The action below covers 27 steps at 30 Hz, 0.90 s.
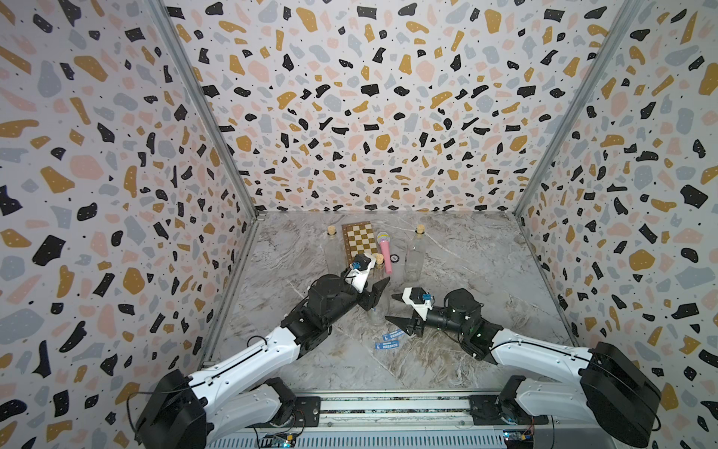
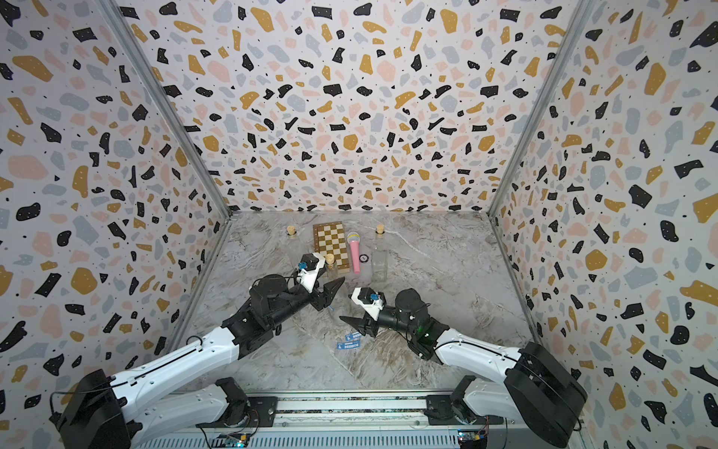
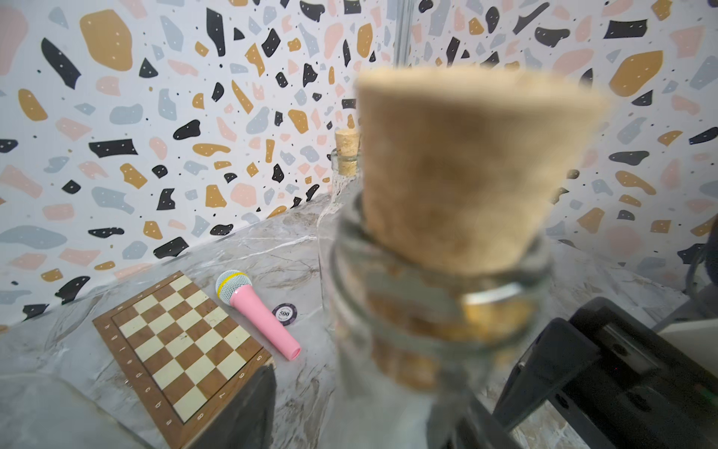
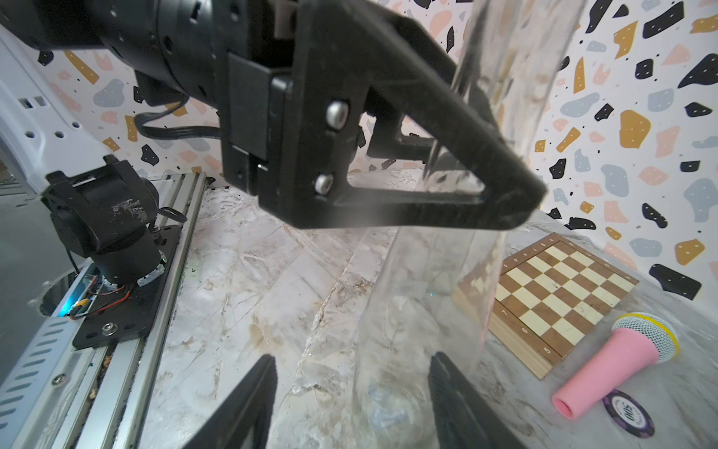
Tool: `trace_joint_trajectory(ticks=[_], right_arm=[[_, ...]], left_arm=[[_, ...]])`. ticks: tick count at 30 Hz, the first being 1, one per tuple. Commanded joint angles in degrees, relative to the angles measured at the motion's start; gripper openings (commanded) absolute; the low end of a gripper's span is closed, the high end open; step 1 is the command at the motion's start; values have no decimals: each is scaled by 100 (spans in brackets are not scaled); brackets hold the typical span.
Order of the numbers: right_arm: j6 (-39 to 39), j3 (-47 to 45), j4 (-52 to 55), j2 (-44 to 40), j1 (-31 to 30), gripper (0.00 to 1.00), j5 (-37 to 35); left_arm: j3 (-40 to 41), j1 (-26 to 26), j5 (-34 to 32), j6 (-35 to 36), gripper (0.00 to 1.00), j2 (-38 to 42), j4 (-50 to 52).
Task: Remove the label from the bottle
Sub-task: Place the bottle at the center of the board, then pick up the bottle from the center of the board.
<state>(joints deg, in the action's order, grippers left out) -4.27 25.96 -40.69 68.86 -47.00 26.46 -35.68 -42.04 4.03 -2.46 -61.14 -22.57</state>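
Left hand [image 1: 378, 293] is set astride the upper body of the clear glass bottle with the tapered cork stopper [image 4: 419, 280], one finger to each side. In the blurred left wrist view it cannot be told whether the pads press on the glass or stand just off it. Right hand [image 1: 389, 308] is held beside the bottle's body, a little lower than the left, jaws spread wide, nothing gripped.

Bottle is stood upright on the grey marbled bench [image 1: 466, 350], between the two hands and in front of the wooden chessboard [image 1: 359, 243]. Two blue printed label strips [image 1: 387, 345] are noted flat on the bench just beside the right hand, apart from the bottle.

Handling, as judged: the glass is rigid, smooth, slippery and breakable. Being tall and narrow, it could easily be tipped by a sideways pull. It is best steadied at the shoulder, below the neck, with a moderate squeeze. Label film is expected to be thin, limp and light. It is best pinched at a lifted corner and peeled along the wall.
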Motion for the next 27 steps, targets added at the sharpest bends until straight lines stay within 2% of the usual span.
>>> trace_joint_trajectory(ticks=[1,7,14,19,21,24,27], right_arm=[[20,-37,-27,-64,-30,64,82],[26,-11,-27,-4,-63,64,90],[32,-33,-10,-33,-81,64,79],[-8,-106,-25,-84,-81,63,52],[-44,-130,-66,-68,-81,62,35],[-114,-178,-197,-39,-73,61,75],[-129,-302,-516,7,-42,58,199]], left_arm=[[92,34,221,157,64,-39,-815],[206,38,285,133,56,-163,-1215],[281,39,-62,7,28,-196,-1409],[238,38,-491,-118,13,-175,-1231],[185,38,-665,-208,2,-161,-1109],[-42,15,-1044,-446,0,-119,-621],[-304,-157,-1796,-579,0,-117,-93]])
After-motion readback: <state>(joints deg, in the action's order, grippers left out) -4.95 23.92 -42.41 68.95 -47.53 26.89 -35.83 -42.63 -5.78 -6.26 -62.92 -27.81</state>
